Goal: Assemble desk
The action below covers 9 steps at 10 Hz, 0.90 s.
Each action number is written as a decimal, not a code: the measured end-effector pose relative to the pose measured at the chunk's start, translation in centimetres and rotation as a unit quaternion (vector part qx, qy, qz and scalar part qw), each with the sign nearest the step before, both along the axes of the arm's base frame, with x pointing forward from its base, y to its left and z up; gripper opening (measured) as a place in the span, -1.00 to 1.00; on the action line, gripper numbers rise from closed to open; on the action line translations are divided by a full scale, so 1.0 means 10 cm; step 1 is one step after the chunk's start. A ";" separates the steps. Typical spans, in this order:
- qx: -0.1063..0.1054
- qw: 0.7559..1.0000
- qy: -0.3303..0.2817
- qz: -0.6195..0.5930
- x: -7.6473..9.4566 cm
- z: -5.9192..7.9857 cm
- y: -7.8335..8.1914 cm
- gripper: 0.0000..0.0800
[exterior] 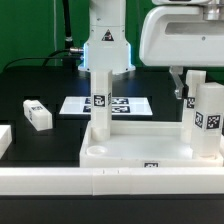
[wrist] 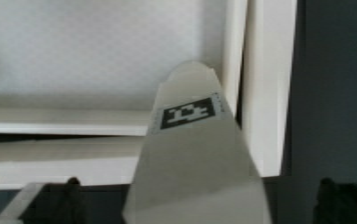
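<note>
A black tabletop (exterior: 40,88) carries the marker board (exterior: 76,104), a thin white sheet printed with black square tags, lying flat. A long white rail (exterior: 50,181) runs across the tabletop nearer the camera than the marker board, well apart from it. Behind the marker board hangs a green backdrop (exterior: 30,25).

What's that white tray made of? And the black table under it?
The tray looks like plastic: smooth matte white, with a thick moulded-looking rim. The table is dull black with no shine, maybe a cloth or mat cover; I can't tell for sure.
</note>
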<state>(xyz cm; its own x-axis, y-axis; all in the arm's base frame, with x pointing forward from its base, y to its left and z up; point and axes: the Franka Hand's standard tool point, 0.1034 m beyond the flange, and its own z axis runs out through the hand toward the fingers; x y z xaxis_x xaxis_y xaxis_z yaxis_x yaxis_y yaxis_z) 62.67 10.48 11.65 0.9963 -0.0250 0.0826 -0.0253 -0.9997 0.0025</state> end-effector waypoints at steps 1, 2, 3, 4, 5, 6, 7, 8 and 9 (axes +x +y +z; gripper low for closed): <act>0.000 1.000 0.000 0.013 -0.01 0.00 0.04 0.62; -0.003 0.999 0.000 0.033 -0.01 0.00 0.04 0.62; -0.002 1.000 0.000 0.026 -0.01 0.00 0.04 0.62; -0.003 1.000 0.001 0.026 -0.01 0.00 0.03 0.33; -0.003 1.000 0.001 0.024 -0.01 -0.01 0.03 -0.02; -0.002 1.000 0.001 0.012 -0.01 -0.01 0.03 -0.02; -0.001 1.000 0.001 0.006 -0.01 -0.01 0.03 -0.29; 0.000 1.000 0.000 -0.015 -0.01 -0.01 0.03 -0.29; 0.003 0.999 0.000 -0.050 -0.01 -0.01 0.03 -0.29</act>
